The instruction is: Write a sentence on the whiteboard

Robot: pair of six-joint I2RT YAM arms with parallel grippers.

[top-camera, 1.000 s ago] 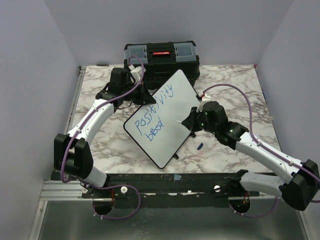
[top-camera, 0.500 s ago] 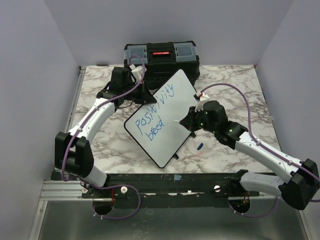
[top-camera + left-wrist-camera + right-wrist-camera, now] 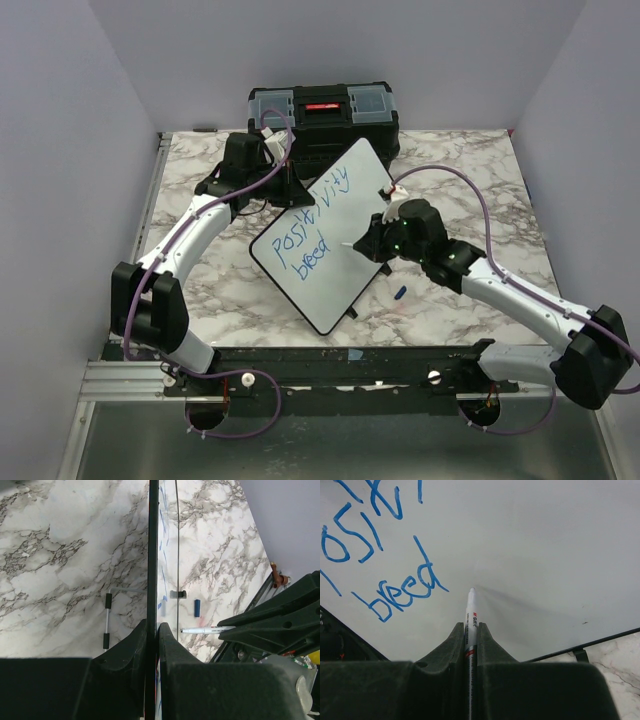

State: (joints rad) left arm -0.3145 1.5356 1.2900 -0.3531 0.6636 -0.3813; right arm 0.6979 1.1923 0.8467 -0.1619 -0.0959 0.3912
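- Since the earlier frame, the right gripper point(image 3: 368, 245) has shifted left across the whiteboard point(image 3: 350, 195), carrying the marker point(image 3: 352, 244) further onto the white surface. The left arm, the board and the writing show no change.
- Check the right gripper point(image 3: 470, 629) in its wrist view: both fingers are clamped on the marker point(image 3: 470, 612), which sticks out straight ahead between them.
- Note the marker tip: it hovers just off the whiteboard point(image 3: 545, 540), just right of the last letter of the lower line.
- Check the left gripper point(image 3: 151, 630): its fingers are closed on the whiteboard's black frame point(image 3: 153, 555), seen edge-on. In the top view, the left gripper point(image 3: 288, 190) sits at the board's upper-left edge.
- Locate the whiteboard mid-table, turned diagonally, with its far corner just in front of the black toolbox point(image 3: 322, 110).
- Read the sentence point(image 3: 310, 225) as two slanted blue lines: "positivity" above, "breed" point(image 3: 400, 592) below.
- Observe the small blue cap point(image 3: 399, 293) on the marble table point(image 3: 460, 170), near the board's right edge.
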